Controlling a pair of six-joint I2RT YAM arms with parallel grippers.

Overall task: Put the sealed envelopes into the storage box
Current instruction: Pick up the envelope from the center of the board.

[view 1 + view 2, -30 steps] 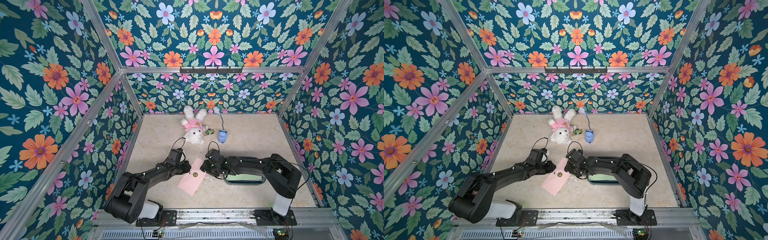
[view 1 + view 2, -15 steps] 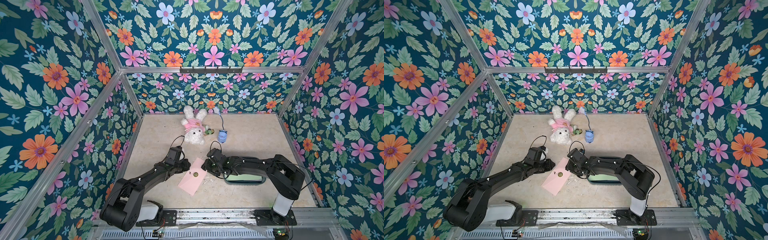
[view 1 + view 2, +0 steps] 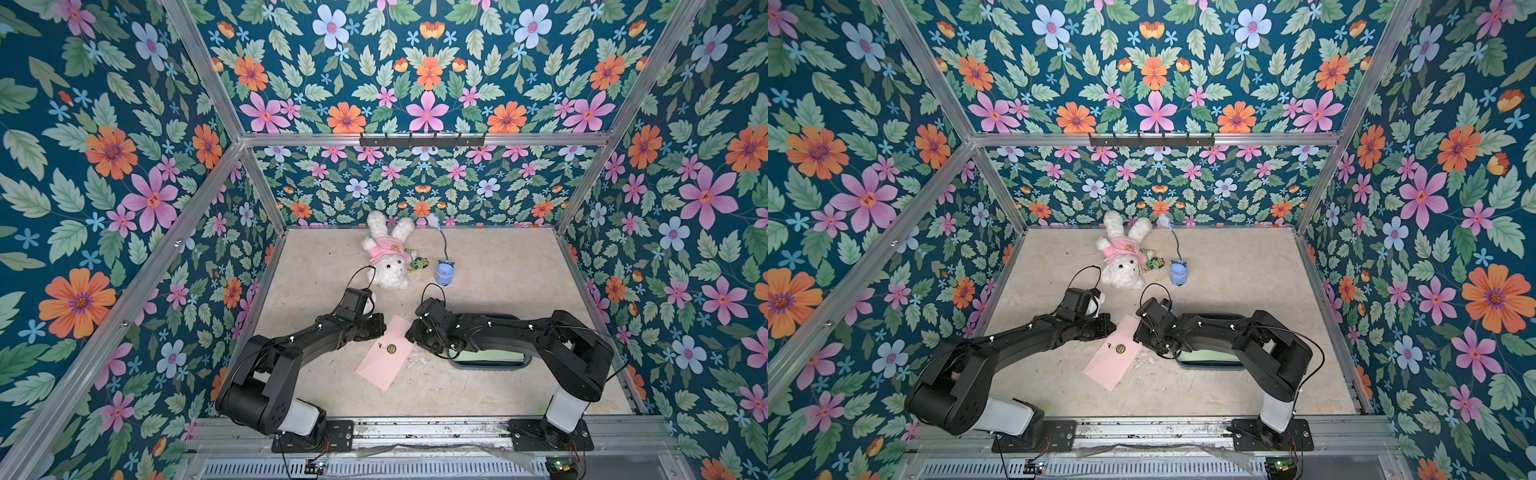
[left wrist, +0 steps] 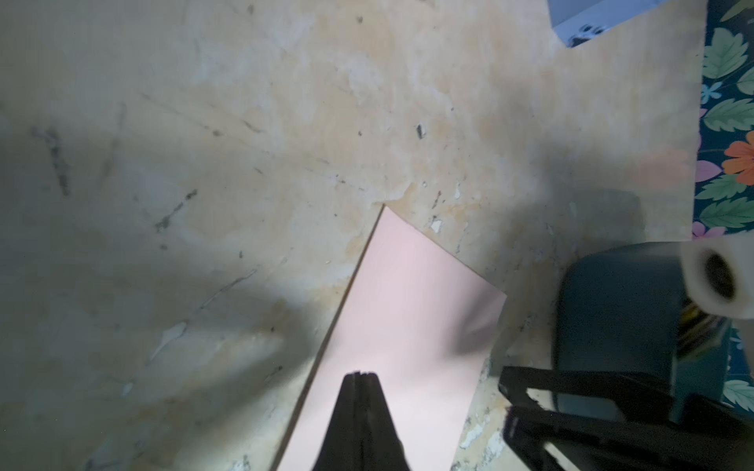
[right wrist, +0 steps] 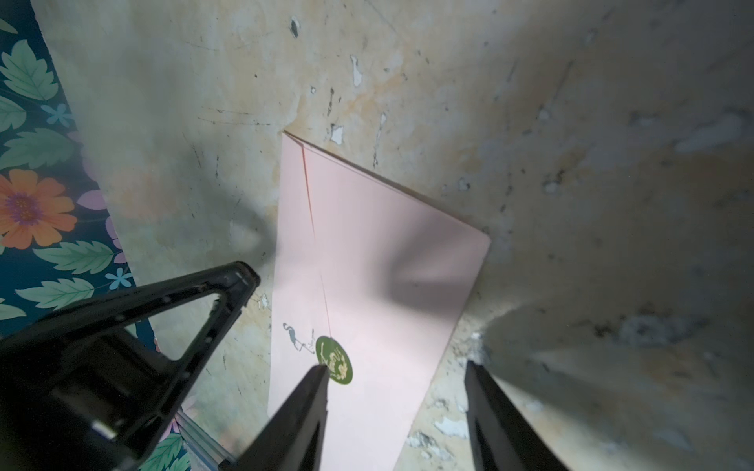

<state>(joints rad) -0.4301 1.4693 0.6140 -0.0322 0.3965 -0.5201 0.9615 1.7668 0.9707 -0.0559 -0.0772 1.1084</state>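
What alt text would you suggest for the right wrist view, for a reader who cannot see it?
A pink sealed envelope with a round green seal sticker lies on a scuffed beige tabletop. The right gripper is open over one end, one finger by the sticker, the other beyond the envelope's edge. The left gripper reaches in beside it.

A white plush rabbit in a pink top lies at centre frame in a top view, a small green trinket just beside it. Right of those stands a light-blue toy.
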